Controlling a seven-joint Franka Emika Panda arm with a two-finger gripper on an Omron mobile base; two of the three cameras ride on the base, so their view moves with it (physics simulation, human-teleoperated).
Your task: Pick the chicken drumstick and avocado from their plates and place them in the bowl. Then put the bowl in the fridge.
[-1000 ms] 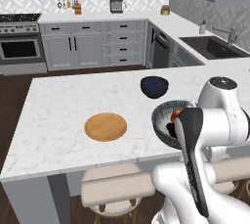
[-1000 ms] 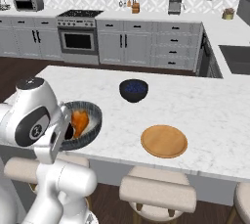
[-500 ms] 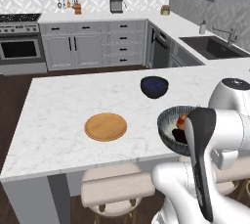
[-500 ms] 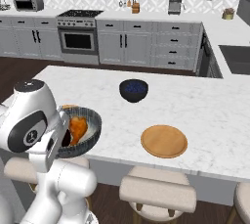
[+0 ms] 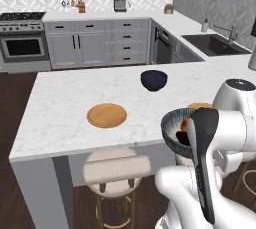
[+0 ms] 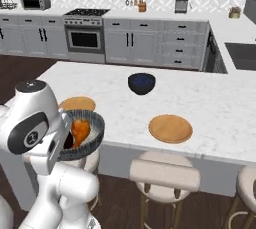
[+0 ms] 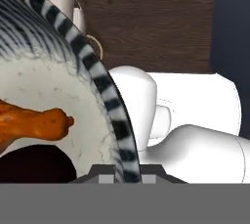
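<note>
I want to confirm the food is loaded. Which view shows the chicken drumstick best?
The hand view: the chicken drumstick lies large against the pale inside of the bowl. The right base view shows it small in the bowl; the left base view shows an orange sliver behind the arm.

The bowl (image 7: 105,91) has a rim banded in dark grey and pale stripes, and a mottled pale grey inside flecked with fine dark lines. Inside it, the chicken drumstick (image 7: 34,123) is glossy orange-brown, and the avocado (image 7: 34,164) just beside it is nearly black with a brown-red tinge. From the base views the bowl (image 6: 92,135) looks dark grey outside. On the surface (image 5: 65,103), which is white marble with faint grey veins, the plate (image 5: 106,115) is a flat tan-orange, and a second plate (image 6: 77,104) near the bowl matches it. Beyond the plate, a smaller bowl (image 5: 153,80) is glossy dark navy. The floor (image 7: 156,17) is dark brown wood grain.
</note>
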